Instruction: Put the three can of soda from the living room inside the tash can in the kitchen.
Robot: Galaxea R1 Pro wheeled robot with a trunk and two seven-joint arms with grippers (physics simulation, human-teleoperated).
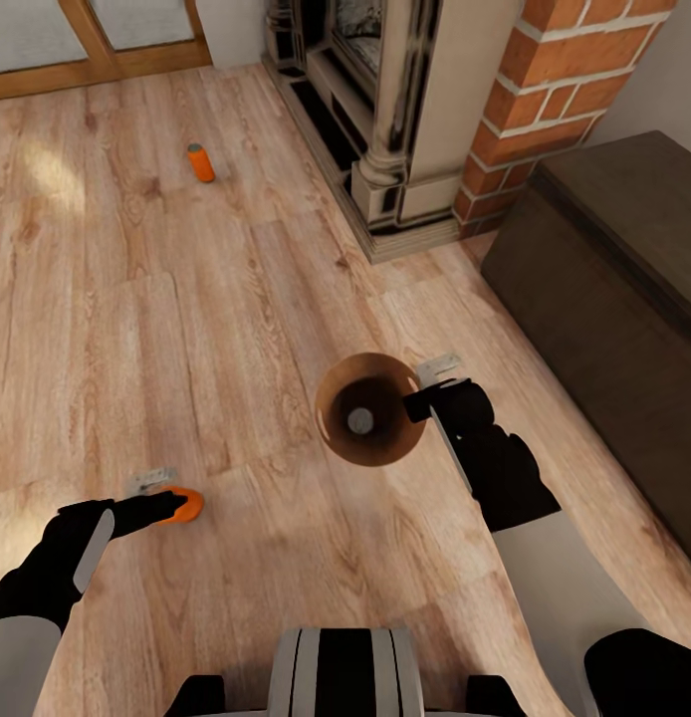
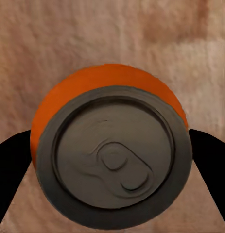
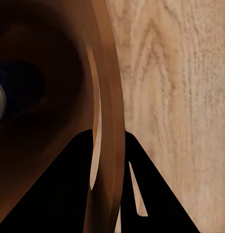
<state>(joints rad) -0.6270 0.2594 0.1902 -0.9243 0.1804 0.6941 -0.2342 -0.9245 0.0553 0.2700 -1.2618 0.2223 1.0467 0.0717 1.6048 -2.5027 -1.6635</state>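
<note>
Left gripper (image 1: pixel 164 506) pinching orange soda can (image 1: pixel 184 503) from above for lifting. Right gripper (image 1: pixel 421 402) clamped on bin (image 1: pixel 336 423) rim, holding it ready for deposit; blue can (image 1: pixel 360 420) already inside.

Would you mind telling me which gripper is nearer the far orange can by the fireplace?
Left. The left gripper is nearer the far orange can; the right gripper is further right.

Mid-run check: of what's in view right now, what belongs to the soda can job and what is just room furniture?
Job:
- orange can between the left gripper fingers
- second orange can on the floor by the doors
- bin held at its rim by the right gripper
- can inside the bin

Just there:
- fireplace
- brick chimney
- dark cabinet
- glass doors
</note>
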